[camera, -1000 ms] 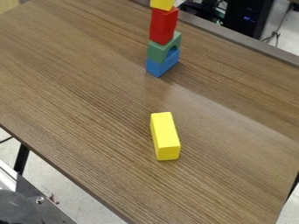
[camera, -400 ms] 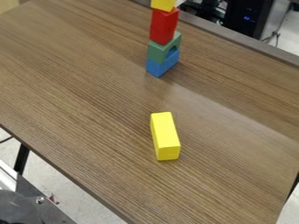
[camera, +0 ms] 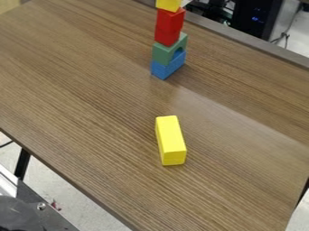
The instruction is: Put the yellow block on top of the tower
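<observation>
The oblong, smooth-faced yellow block (camera: 170, 137) lies lengthwise on the brown wood-grain surface (camera: 78, 83), well apart from the tower and touching none of its parts. The hand is out of view, and its state cannot be determined: neither its opening nor any hold can be confirmed. The step due is judged to be the pick-up. Grip across the narrow width, at mid-length; an off-centre or skewed grip may let the block pivot or slip when lifted. The tower stands toward the far edge, with a rectangular blue block (camera: 163, 71) at the base, an arched green block (camera: 161, 54) on it, an upright red section (camera: 168, 28) above, and a smooth yellow piece (camera: 167, 4) higher still. Caution: the column is tall and narrow, and its parts do not appear fully aligned; a sideways knock during approach could topple it. The top of the yellow piece is cut off by the frame edge, so the landing face cannot be checked; a height error could press down on the stack or drop the block from too high. Centre the load before release, since overhang may tip it, and retract straight up, as a sideways withdrawal could drag the upper parts off
</observation>
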### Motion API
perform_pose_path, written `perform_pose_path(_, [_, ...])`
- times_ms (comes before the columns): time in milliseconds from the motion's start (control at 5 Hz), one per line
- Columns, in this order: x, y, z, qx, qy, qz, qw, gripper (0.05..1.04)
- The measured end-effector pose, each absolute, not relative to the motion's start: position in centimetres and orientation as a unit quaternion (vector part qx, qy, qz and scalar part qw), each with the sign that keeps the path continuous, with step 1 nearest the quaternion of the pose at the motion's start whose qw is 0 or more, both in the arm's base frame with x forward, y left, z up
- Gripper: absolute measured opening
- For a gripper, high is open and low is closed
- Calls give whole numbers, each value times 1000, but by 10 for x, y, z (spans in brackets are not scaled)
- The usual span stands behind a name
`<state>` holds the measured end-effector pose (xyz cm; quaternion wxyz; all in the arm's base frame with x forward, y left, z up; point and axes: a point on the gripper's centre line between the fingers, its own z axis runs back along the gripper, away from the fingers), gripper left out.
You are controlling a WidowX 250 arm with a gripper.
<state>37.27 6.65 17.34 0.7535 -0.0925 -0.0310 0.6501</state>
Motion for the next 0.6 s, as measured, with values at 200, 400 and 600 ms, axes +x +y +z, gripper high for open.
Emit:
perform_pose_path(200, [370,66,173,-88,-23,649,755,999])
perform_pose_path(400, [371,65,179,-95,-25,645,758,999])
perform_pose_path(600, [371,67,180,-96,-23,645,757,999])
